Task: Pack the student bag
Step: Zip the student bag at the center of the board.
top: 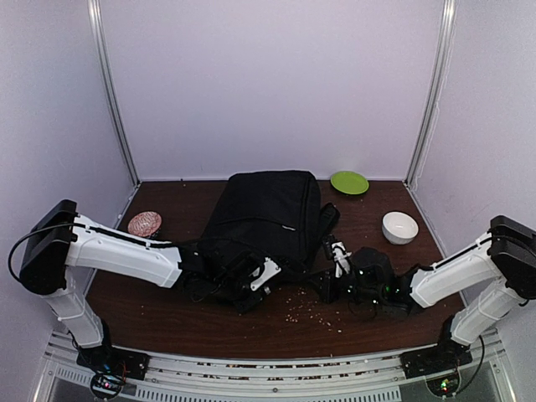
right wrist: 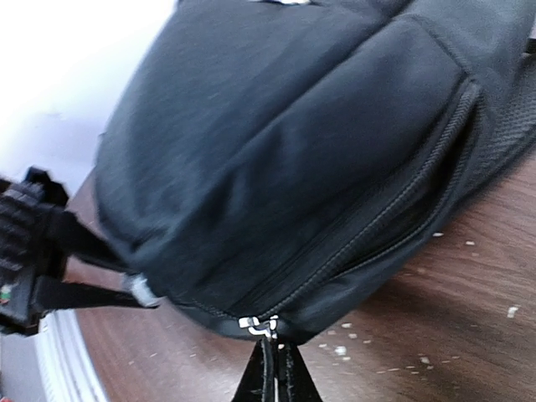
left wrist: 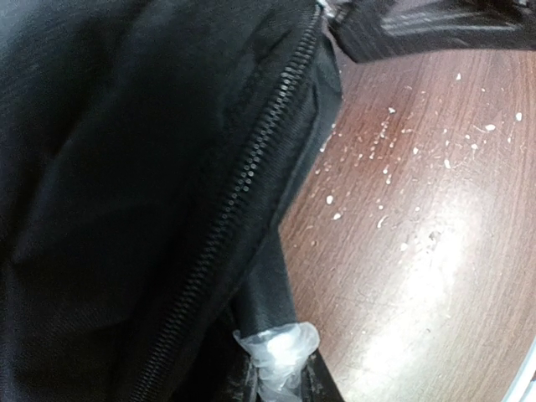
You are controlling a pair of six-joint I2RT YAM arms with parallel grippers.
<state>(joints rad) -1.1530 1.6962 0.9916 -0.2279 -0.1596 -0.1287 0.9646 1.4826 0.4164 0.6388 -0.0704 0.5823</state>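
The large black fabric backpack [top: 268,213] lies flat mid-table on the dark brown wooden table [top: 381,322], contents out of sight. At its near edge the right gripper [right wrist: 270,345] is clamped tight on the silver zipper pull [right wrist: 258,324]. The left gripper [top: 249,289] pinches the backpack's near-left corner. Right of the backpack sits a round white bowl [top: 399,227], with a flat green plate [top: 349,182] by the far-right corner.
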